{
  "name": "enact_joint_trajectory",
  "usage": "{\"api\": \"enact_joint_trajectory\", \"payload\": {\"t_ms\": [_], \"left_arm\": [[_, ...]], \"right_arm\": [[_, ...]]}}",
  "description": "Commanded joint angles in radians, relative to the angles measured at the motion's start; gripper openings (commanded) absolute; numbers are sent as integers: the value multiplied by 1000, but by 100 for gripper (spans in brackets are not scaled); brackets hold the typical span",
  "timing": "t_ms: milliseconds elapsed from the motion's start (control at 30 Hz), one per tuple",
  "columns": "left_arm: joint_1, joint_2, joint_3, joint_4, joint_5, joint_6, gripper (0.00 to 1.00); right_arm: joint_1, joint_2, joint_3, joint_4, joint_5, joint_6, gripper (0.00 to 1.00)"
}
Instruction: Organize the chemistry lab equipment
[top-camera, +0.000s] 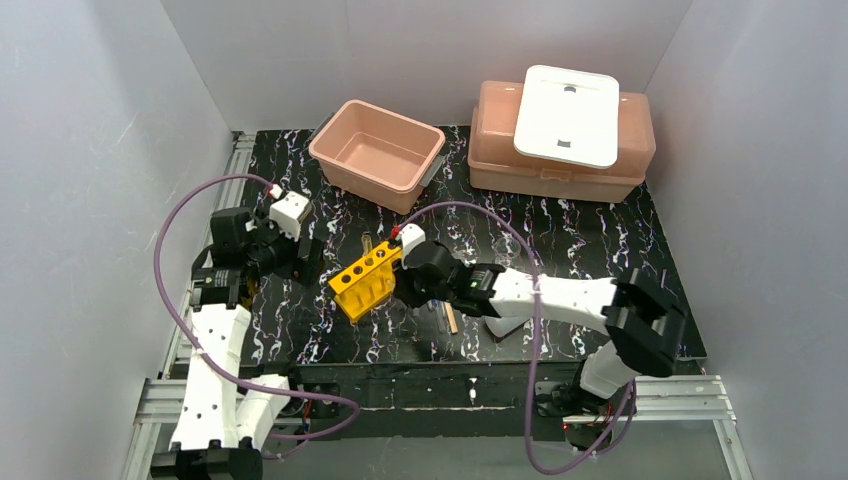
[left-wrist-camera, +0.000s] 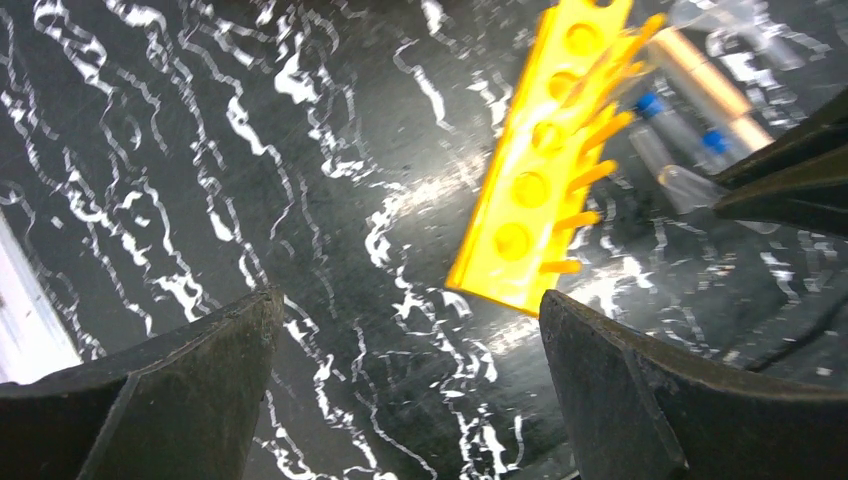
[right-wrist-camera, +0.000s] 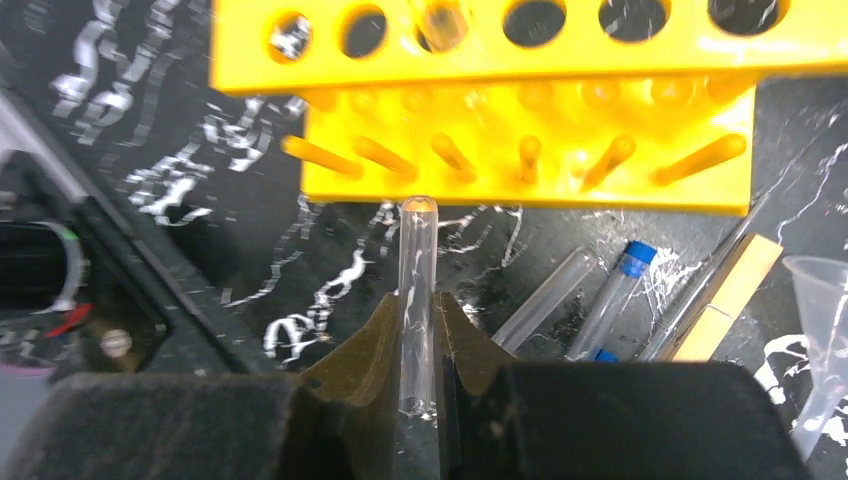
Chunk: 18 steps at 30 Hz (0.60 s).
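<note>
One clear glass tube (right-wrist-camera: 417, 260) is pinched between the fingers of the right tool (right-wrist-camera: 418, 325), just short of the yellow holed test-tube rack (right-wrist-camera: 640, 185) standing on the black marbled desk (top-camera: 600, 240). Its long axis runs out along the fingers, with the free end pointing at the rack's peg side, not at a hole. Seating it likely calls for lifting, lining that axis up with an empty hole, then lowering slowly. The left tool (left-wrist-camera: 408, 300) hangs near the rack, spread wide and empty.
</note>
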Motion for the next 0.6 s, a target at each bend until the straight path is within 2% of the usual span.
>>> {"api": "enact_joint_trajectory", "payload": {"t_ms": [0, 167, 300, 400, 567], "left_arm": [[8, -59, 78, -92, 224, -48, 99], [7, -149, 89, -141, 524, -5, 100], [7, -226, 95, -93, 740, 12, 100], [7, -232, 122, 30, 822, -109, 100], [7, -228, 140, 227, 893, -315, 99]], "right_arm": [[6, -145, -21, 86, -56, -24, 9], [7, -308, -40, 234, -97, -24, 9], [6, -366, -6, 426, -216, -16, 7], [6, -363, 30, 556, -296, 13, 6], [8, -345, 90, 635, -347, 60, 6]]}}
